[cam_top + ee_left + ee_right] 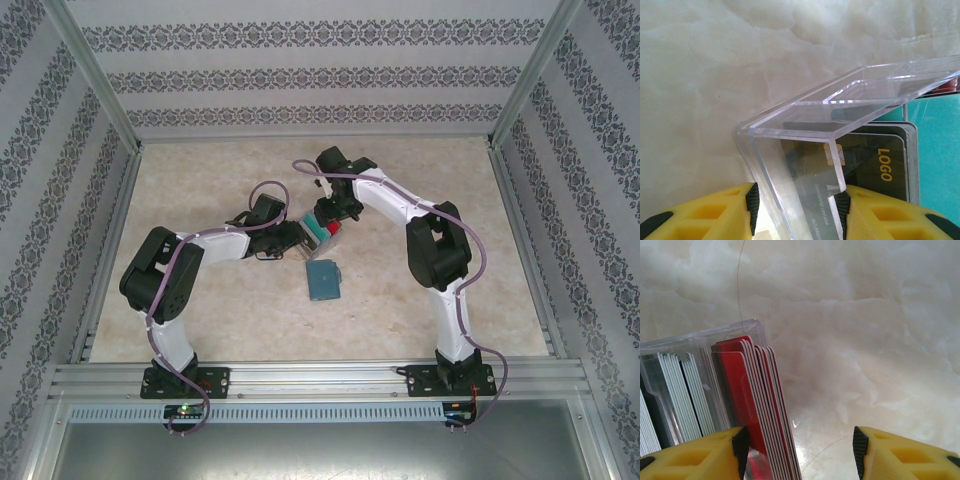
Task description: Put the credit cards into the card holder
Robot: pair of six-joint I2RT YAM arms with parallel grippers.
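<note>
Yellow right fingers (690, 455) straddle red credit cards (747, 395) standing beside one pad.

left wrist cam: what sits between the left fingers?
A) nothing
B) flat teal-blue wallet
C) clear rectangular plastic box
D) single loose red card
C: the clear rectangular plastic box spans the gap between the yellow left fingers, with a dark card printed LOGO seen through its wall.
</note>
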